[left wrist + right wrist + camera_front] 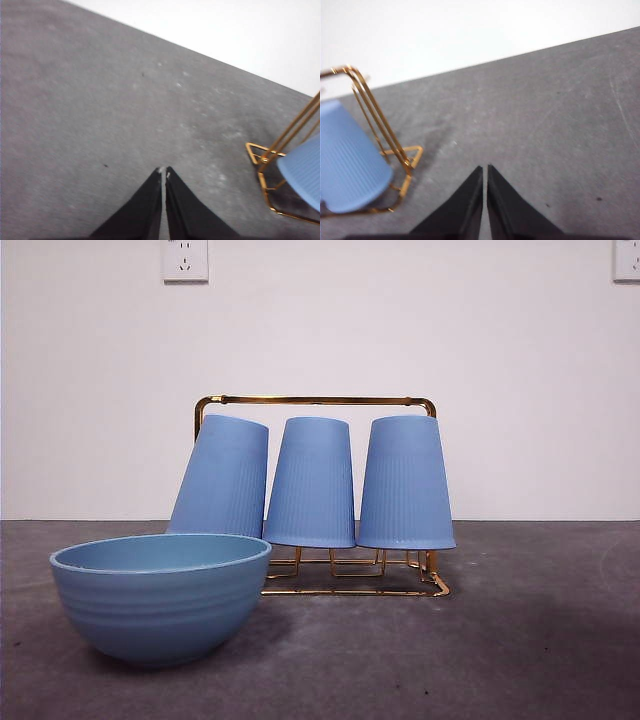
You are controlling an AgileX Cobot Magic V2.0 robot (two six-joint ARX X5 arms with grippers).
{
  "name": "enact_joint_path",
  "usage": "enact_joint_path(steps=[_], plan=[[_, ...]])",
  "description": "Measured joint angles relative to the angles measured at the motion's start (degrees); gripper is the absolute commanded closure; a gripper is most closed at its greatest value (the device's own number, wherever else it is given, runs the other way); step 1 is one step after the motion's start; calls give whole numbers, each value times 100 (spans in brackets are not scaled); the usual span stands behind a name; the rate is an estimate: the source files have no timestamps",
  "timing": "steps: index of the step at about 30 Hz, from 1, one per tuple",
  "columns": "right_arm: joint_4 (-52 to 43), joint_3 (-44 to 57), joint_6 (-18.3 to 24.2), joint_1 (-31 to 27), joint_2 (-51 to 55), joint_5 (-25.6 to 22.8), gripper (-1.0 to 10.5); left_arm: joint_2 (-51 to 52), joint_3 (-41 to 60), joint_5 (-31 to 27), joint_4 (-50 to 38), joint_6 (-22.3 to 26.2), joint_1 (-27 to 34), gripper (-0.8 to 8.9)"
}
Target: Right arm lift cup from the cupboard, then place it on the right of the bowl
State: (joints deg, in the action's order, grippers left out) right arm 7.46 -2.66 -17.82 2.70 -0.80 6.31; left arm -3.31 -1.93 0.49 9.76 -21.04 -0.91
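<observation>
Three blue ribbed cups hang upside down on the gold wire cupboard [315, 400]: a tilted left one [222, 478], a middle one [312, 483] and a right one [405, 483]. The light-blue bowl [160, 592] stands in front of the rack, to its left. No arm shows in the front view. My right gripper [484, 169] is shut and empty over bare table, with the rack's end [375, 117] and a cup [347, 160] off to one side. My left gripper [163, 171] is shut and empty, with the rack's other end [270, 155] and a cup's edge [305, 172] nearby.
The grey table [520, 640] runs to a white wall [400, 320] with two sockets, one at the upper left [185, 258] and one at the top right corner [627, 258]. Bare table lies to the right of the bowl, in front of the rack.
</observation>
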Motion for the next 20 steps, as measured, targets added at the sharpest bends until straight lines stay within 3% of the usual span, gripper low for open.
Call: enact_joint_path(steps=[9, 20], plan=[[487, -1067, -328, 245, -658, 232, 935, -649, -828, 328, -149, -280, -247, 803], [850, -2225, -280, 420, -2041, 1419, 935, -2380, -2245, 1620, -33, -33, -341, 803]])
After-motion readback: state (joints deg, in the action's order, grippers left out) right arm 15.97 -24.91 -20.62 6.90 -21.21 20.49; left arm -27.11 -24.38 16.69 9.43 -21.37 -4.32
